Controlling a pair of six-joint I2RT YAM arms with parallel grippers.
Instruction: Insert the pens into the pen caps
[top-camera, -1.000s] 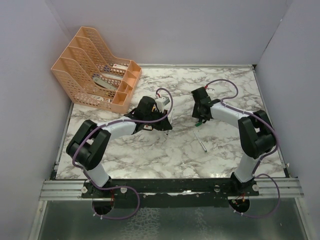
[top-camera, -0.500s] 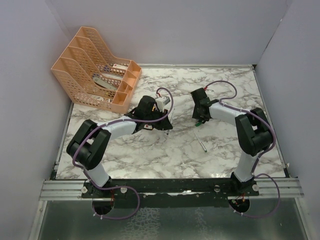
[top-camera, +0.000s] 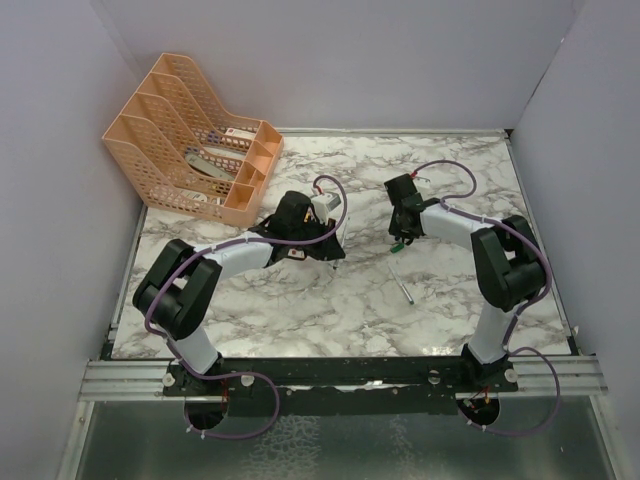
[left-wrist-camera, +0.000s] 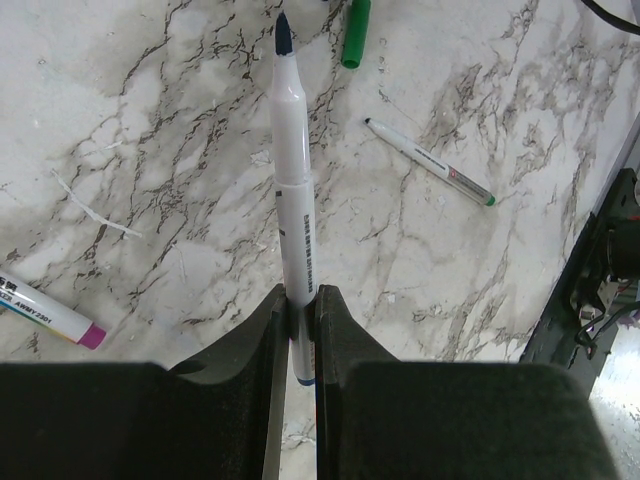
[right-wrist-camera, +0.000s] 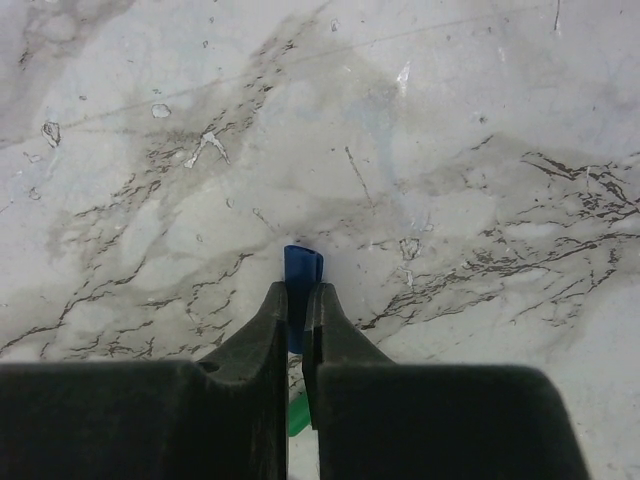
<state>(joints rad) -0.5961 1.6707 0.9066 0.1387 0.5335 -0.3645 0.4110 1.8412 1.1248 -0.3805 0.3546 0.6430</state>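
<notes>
Clamps a blue-tipped pen (left-wrist-camera: 292, 180) tight in the left gripper (left-wrist-camera: 297, 302), tip toward twelve o'clock. Pinches a blue cap (right-wrist-camera: 302, 262) in the right gripper (right-wrist-camera: 298, 300).

Three pens (left-wrist-camera: 290, 180) (left-wrist-camera: 430, 162) (left-wrist-camera: 40, 308), two caps (left-wrist-camera: 353, 35) (right-wrist-camera: 300, 275) (green, blue), one orange file rack (top-camera: 150, 130)

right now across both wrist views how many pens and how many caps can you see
pens: 3 (blue-tipped pen in the left fingers; green-ended pen and purple-ended pen lying loose)
caps: 2 (blue cap in the right fingers; green cap lying loose)
total: 5
</notes>
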